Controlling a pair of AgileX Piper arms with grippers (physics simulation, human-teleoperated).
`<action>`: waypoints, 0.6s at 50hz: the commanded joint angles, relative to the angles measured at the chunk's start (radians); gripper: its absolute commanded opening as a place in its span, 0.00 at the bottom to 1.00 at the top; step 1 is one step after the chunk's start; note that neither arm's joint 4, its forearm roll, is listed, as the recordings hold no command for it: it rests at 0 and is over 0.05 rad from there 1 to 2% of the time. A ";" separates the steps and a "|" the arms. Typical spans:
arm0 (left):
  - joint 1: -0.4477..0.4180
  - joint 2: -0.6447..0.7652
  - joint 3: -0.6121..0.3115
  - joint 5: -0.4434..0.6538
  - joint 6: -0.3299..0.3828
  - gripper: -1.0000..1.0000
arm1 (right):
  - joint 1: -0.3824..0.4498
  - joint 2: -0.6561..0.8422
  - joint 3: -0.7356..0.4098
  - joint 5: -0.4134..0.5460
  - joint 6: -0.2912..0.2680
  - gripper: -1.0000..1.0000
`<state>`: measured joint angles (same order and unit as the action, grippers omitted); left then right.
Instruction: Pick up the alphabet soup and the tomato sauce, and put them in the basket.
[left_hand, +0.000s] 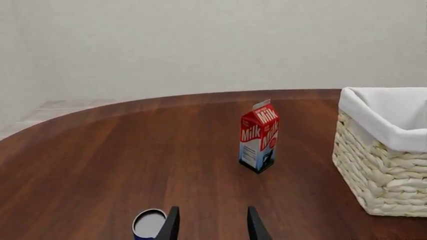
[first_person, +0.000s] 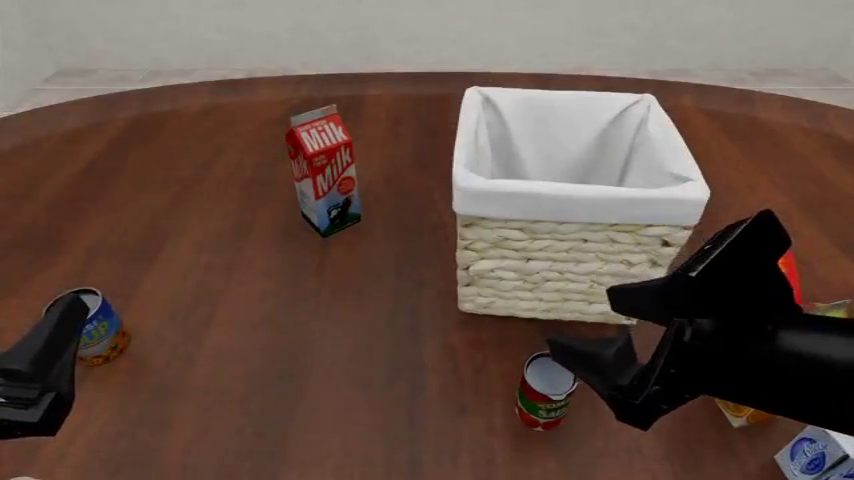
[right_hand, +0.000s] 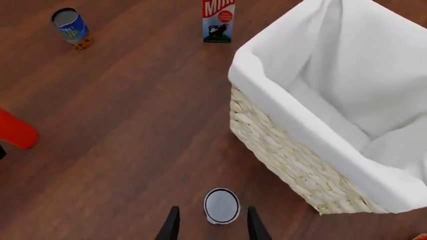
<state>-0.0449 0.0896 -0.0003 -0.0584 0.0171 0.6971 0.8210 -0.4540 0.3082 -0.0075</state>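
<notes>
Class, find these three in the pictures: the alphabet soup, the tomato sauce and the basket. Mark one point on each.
alphabet soup (first_person: 96, 327), front view, on its blue label.
tomato sauce (right_hand: 221, 204), right wrist view, on its pale grey top.
basket (first_person: 561, 270), front view, on its woven front wall.

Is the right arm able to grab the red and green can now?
Probably yes. The right gripper hangs open just above the tomato sauce, nothing lies between them, and the basket stands off to one side.

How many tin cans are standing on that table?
2. The alphabet soup stands near the table's left edge, by the left gripper. The tomato sauce stands just in front of the basket, under the right gripper. The right arm may hide others.
</notes>
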 joint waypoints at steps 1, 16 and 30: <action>-0.004 -0.006 0.000 0.007 0.001 1.00 | -0.035 0.035 0.012 -0.003 -0.015 1.00; -0.002 -0.023 0.000 0.022 -0.001 1.00 | 0.001 0.078 0.057 -0.049 0.010 1.00; -0.004 0.013 0.000 -0.012 -0.003 1.00 | -0.028 0.191 0.076 -0.140 -0.005 1.00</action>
<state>-0.0480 0.0894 -0.0003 -0.0584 0.0149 0.6839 0.9326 -0.3911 0.2306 -0.0060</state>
